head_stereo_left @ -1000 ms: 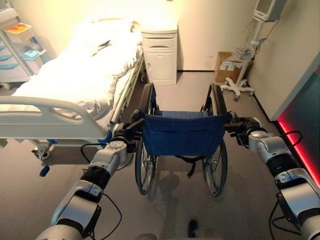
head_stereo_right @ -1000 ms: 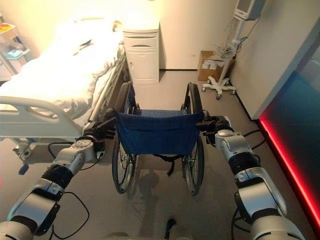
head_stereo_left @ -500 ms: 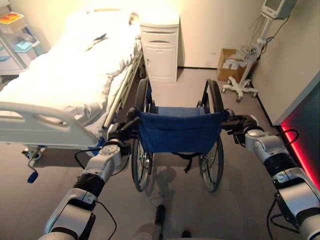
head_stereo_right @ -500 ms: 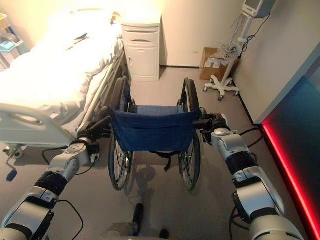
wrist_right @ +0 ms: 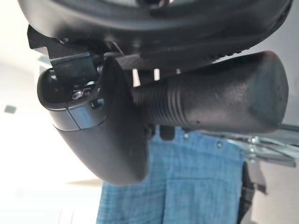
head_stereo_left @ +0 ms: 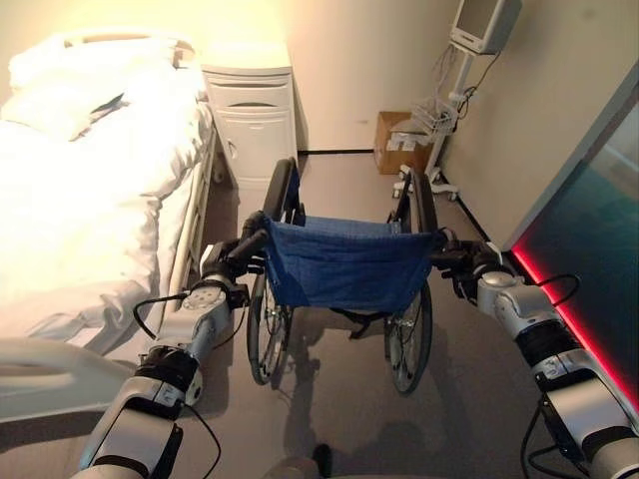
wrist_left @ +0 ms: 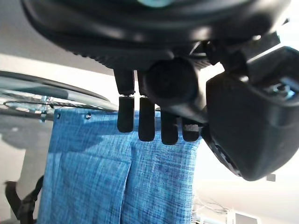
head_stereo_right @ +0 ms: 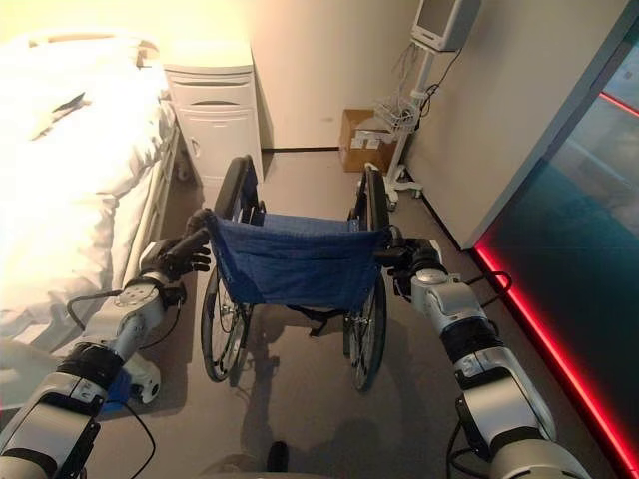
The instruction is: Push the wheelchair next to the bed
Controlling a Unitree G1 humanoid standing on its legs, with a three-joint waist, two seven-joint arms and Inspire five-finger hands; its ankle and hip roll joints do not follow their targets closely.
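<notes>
The wheelchair (head_stereo_left: 339, 269) stands in the aisle between the bed (head_stereo_left: 80, 200) and the wall, its blue cloth back facing the robot and its front pointed toward the white bedside cabinet (head_stereo_left: 252, 110). It sits just beside the bed's side rail, near the middle of the mattress, and runs roughly parallel to the bed — not touching it as far as I can judge.

The left hand (head_stereo_left: 228, 263) is on the left push handle, with the fingers (wrist_left: 140, 119) stretched nearly straight beneath the grip. The right hand (head_stereo_left: 469, 267) is clenched on the right push handle (wrist_right: 210, 105), a ribbed black grip lying across the palm in the right wrist view.

Handling assessment: the chair looks to be a stiff metal frame on large rear wheels (head_stereo_left: 409, 329), so it should roll easily on the smooth floor and need steady rather than hard pushing. The cloth back is soft and would sag under load — the two rear handles are the proper hold, and both are taken. Uneven pressure between the hands would likely swing the front toward the bed frame or the cabinet.

A monitor stand (head_stereo_left: 439, 100) and a cardboard box (head_stereo_left: 391, 140) sit ahead to the right, well apart from the chair.
</notes>
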